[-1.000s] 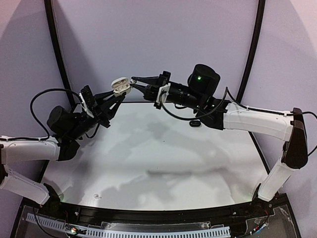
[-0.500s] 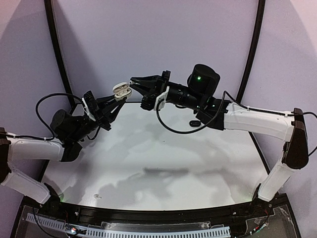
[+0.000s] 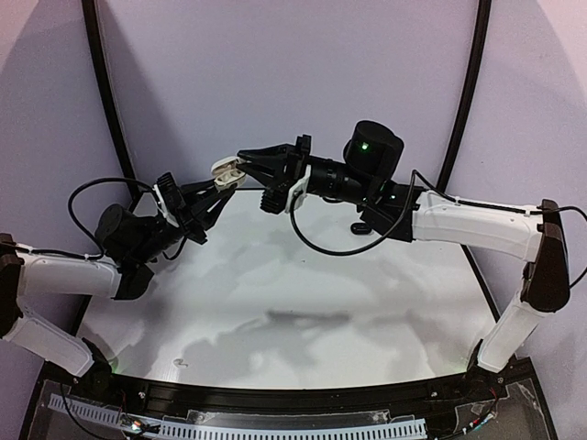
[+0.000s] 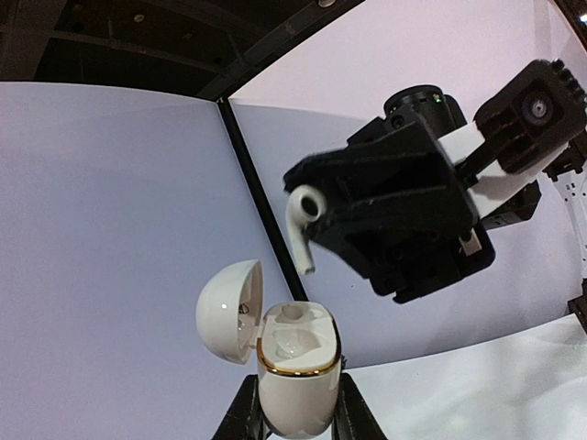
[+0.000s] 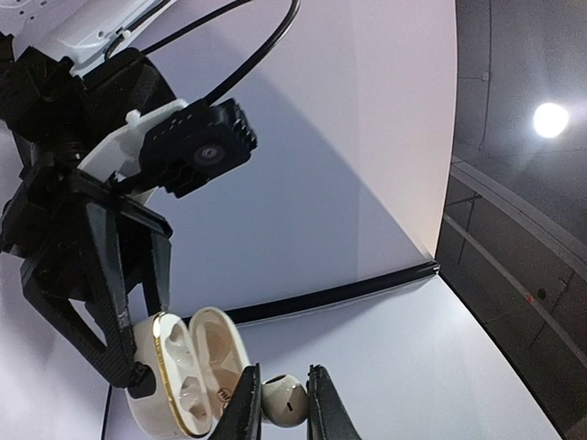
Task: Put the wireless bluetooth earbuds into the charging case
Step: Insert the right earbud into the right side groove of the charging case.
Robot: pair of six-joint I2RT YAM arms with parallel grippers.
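My left gripper (image 3: 223, 174) is shut on a white charging case (image 4: 295, 367) with a gold rim, held up in the air with its lid (image 4: 227, 312) swung open. Both sockets show empty. My right gripper (image 3: 246, 158) is shut on a white earbud (image 4: 301, 220), stem down, hovering just above and slightly behind the case. In the right wrist view the earbud (image 5: 283, 401) sits between my fingertips, next to the open case (image 5: 179, 385). A small black case or bud (image 3: 360, 227) lies on the table under the right arm. The other earbuds are out of view.
The white table (image 3: 293, 293) lies below both raised arms. A black arched frame (image 3: 105, 101) and a lilac backdrop stand behind. A tiny pale object (image 3: 180, 363) lies near the front left edge.
My right gripper has moved left with the earbud, closing on the case. My left gripper has shifted slightly right and down with the open case.
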